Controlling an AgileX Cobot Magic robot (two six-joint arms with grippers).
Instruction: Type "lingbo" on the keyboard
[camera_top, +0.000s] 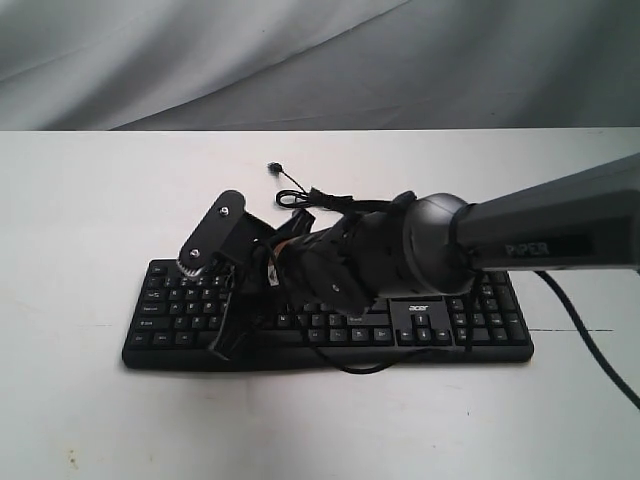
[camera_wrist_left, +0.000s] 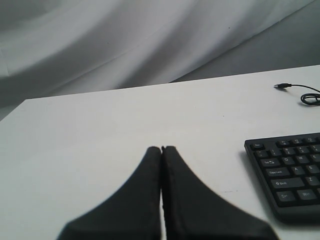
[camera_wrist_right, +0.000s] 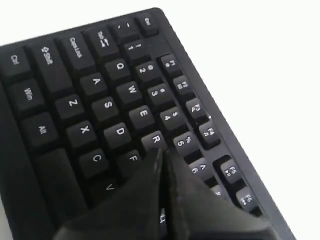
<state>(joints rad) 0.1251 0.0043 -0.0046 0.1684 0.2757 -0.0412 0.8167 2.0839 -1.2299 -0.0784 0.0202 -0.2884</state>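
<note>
The black keyboard (camera_top: 420, 330) with a white acer logo lies across the middle of the white table. My right arm reaches over it from the right. The right gripper (camera_top: 232, 305) is shut and empty, tips low over the left half of the keys. In the right wrist view the right gripper (camera_wrist_right: 162, 154) ends just beside the R key (camera_wrist_right: 155, 140); whether it touches a key I cannot tell. The left gripper (camera_wrist_left: 161, 148) is shut and empty above bare table, apart from the keyboard's (camera_wrist_left: 287, 172) Esc end. It does not show in the exterior view.
The keyboard's thin black cable (camera_top: 300, 197) lies coiled behind it, its plug (camera_top: 275, 167) loose on the table; the plug (camera_wrist_left: 282, 86) also shows from the left wrist. A black arm cable (camera_top: 585, 330) trails off at right. A grey cloth backdrop (camera_top: 300, 60) hangs behind.
</note>
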